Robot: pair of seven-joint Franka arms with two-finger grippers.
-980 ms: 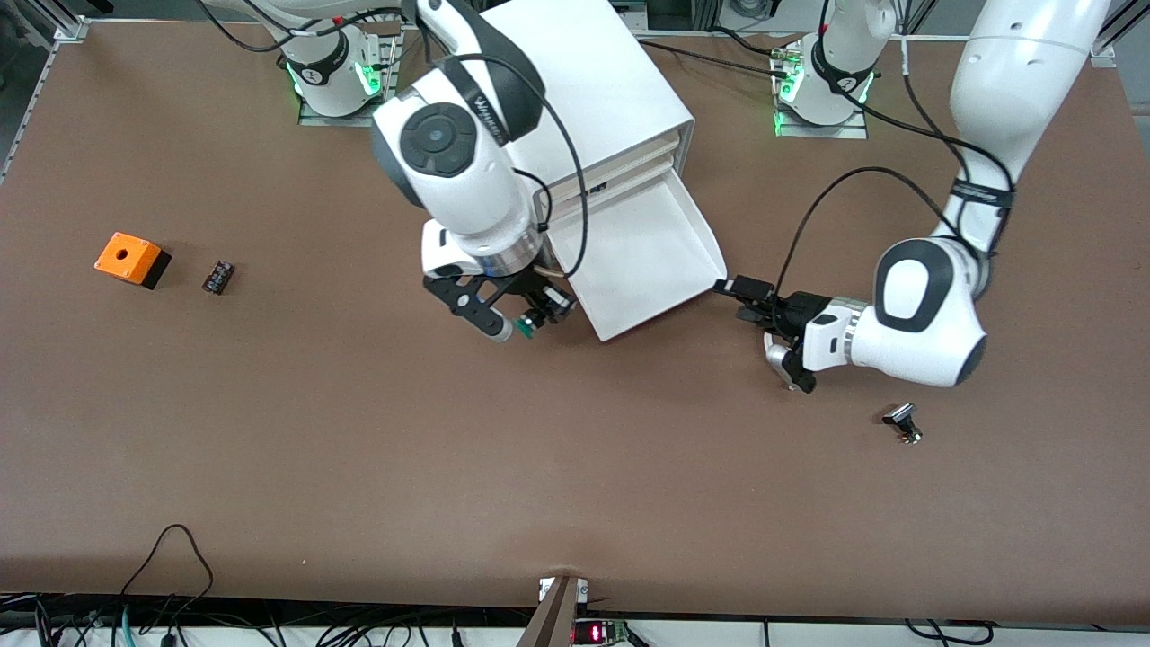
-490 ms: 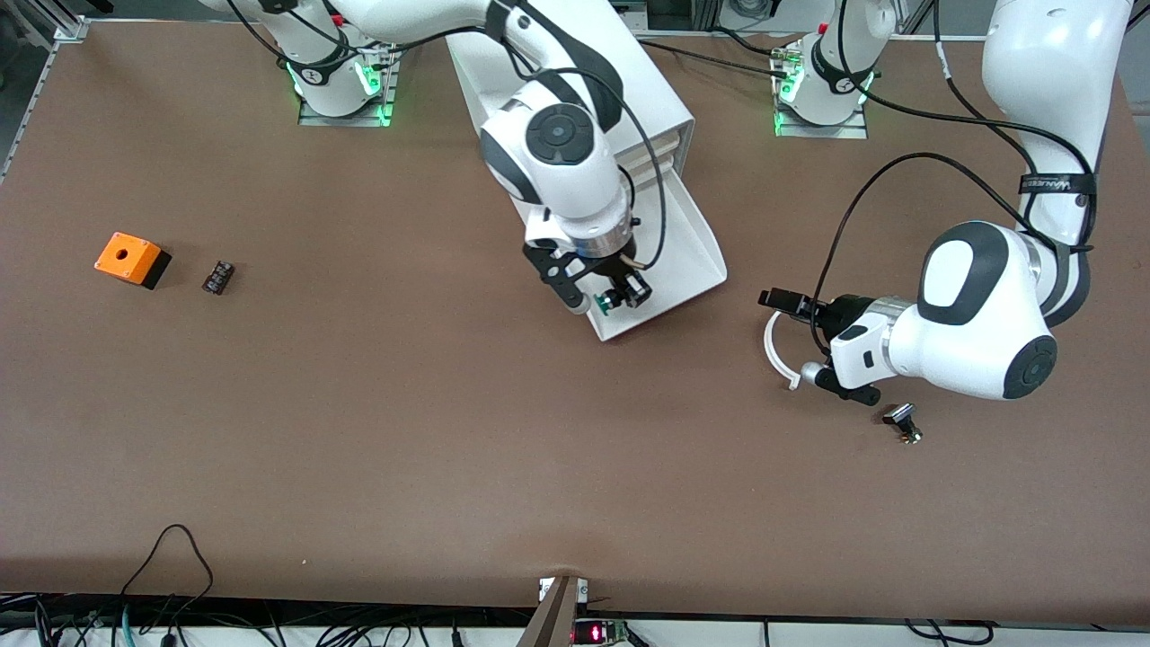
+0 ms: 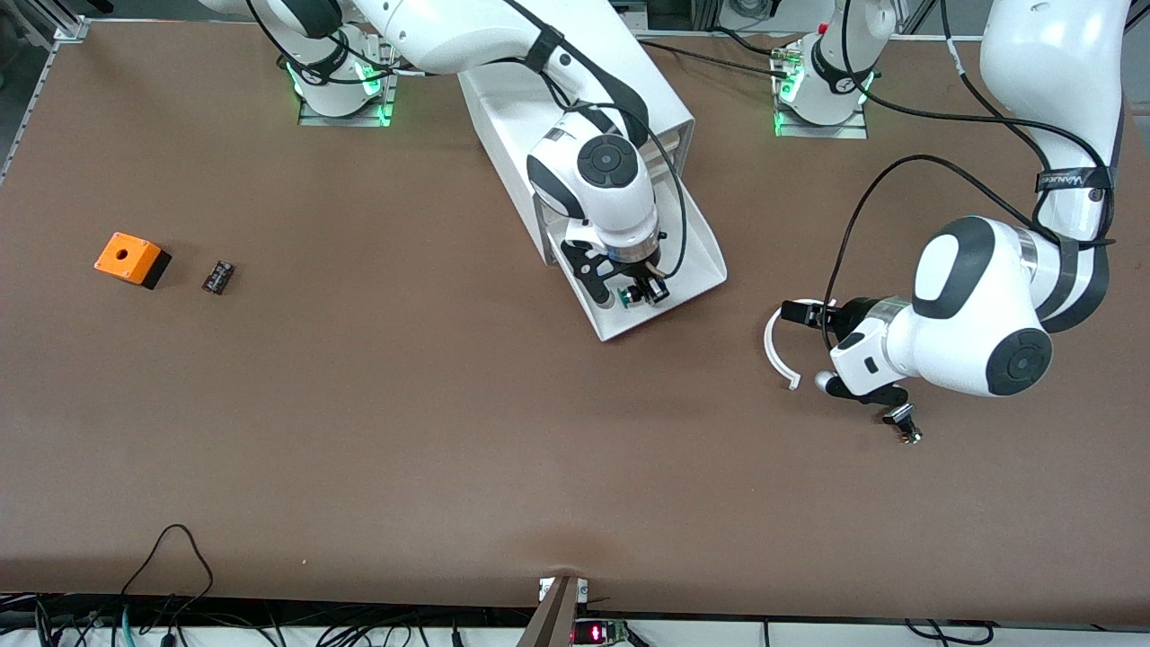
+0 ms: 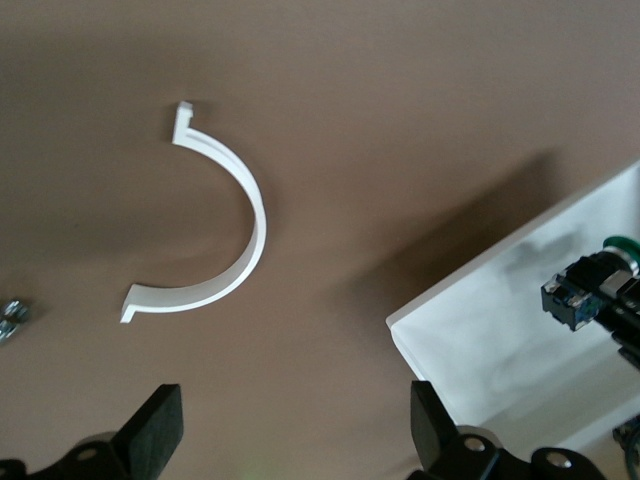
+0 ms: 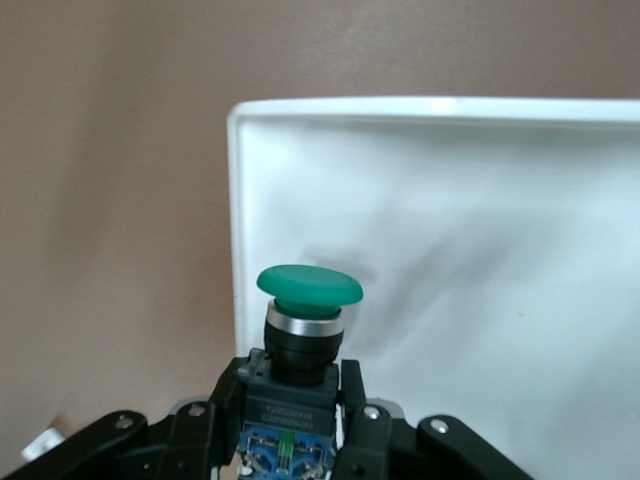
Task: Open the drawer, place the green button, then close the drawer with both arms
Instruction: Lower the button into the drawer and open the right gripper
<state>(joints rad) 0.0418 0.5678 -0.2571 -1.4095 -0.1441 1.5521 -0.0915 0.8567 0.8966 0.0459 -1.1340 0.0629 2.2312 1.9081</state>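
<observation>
Pulled-out wide shallow white drawer [image 3: 692, 247] at the foot of the boxy white cabinet [image 3: 629, 81], nearer the front camera. Over that drawer, small green-capped push button [image 3: 623, 299]. Toward the left arm's end from it, curved white plastic strip [image 3: 774, 346] on the table.

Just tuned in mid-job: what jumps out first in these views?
The right hand is shut on the green-capped button and holds it over the pulled-out bottom drawer of the white cabinet near the robots' bases. The left hand is open above the table, over a white curved piece lying toward the left arm's end of the table.
</observation>
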